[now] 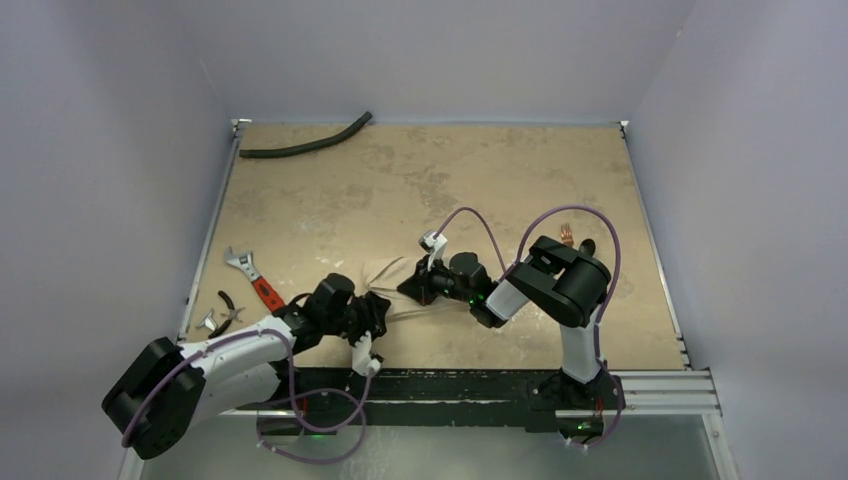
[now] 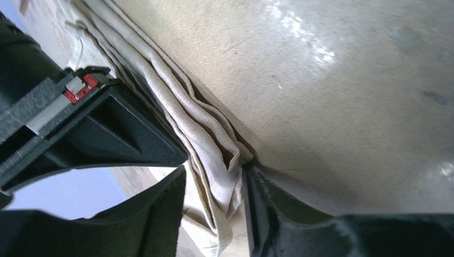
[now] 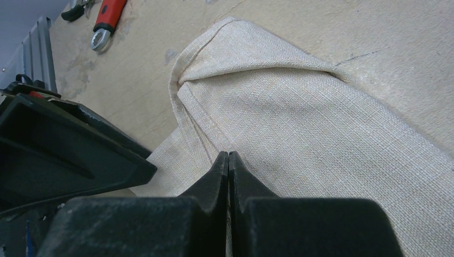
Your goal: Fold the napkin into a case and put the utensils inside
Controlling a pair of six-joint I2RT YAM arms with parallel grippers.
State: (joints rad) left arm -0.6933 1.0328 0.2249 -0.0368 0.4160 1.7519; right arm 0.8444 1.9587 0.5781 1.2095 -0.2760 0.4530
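Pale lilac walls close in a mottled tan table (image 1: 420, 170), and the napkin (image 3: 300, 107) on it is almost the same colour. It lies near the front edge, between the two arms.

The left gripper (image 2: 214, 214) is partly open around a stack of folded layers at the cloth's edge, and the bundle fills the gap between its jaws. The right gripper (image 3: 229, 160) is clenched with its tips together. It sits over the napkin's middle, just short of a hemmed corner that has doubled over. I cannot tell whether it pinches any fabric.

The cloth looks light, limp and loosely woven. I would expect the layers to slide over each other and sag wherever they are unsupported. It is best gripped across the whole stack or at the stitched hem, not by a single ply.

The fork (image 1: 567, 234) and spoon (image 1: 587, 245) lie behind the right arm, well away from the napkin. They look stiff, slim and probably slick, so they are best taken by the handle.

A wrench (image 1: 255, 280) and a hose (image 1: 305, 145) lie further off.
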